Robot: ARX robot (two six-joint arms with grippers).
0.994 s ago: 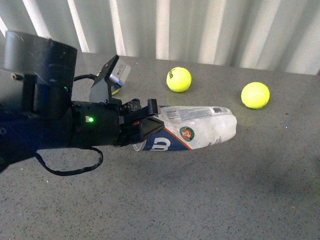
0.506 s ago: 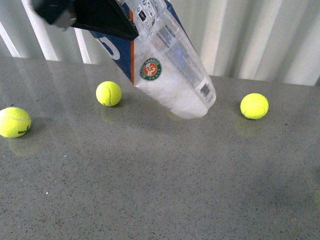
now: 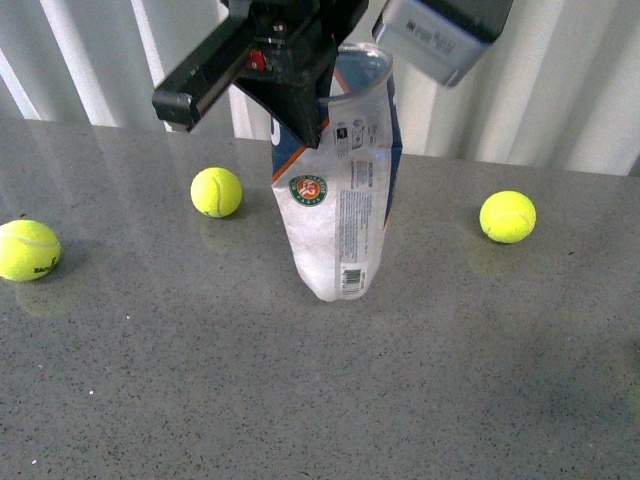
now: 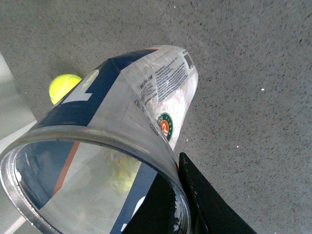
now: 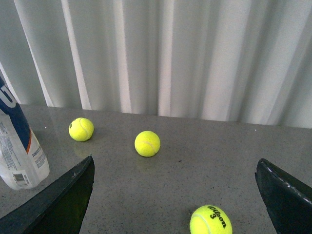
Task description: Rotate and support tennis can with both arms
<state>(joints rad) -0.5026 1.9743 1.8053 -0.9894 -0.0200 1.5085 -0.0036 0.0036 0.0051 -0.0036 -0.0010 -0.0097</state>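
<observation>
The left gripper (image 4: 174, 173) is clamped on the tennis can (image 3: 338, 200) at its open top. In the left wrist view one black finger (image 4: 202, 204) lies against the outside of the silver rim. A second dark finger shows through the clear wall just inside it, so the wall is pinched between the two. In the front view this gripper comes onto the rim from above, and a grey box-like module (image 3: 440, 30) sits just above and to the right of the can's top.

The can stands nearly upright with its open end up and its closed white base in the air above the grey table (image 3: 480, 380). Its round logo and barcode face the front camera.

The right gripper (image 5: 174, 161) is spread wide with nothing between its two fingers. It is well apart from the can, which shows only at the edge of the right wrist view.

One tennis ball (image 3: 216, 191) lies near the can on its left, another (image 3: 28, 249) lies well beyond that one, and a third (image 3: 508, 216) lies on the can's right. Pale pleated panels (image 3: 560, 80) rise behind the can.
</observation>
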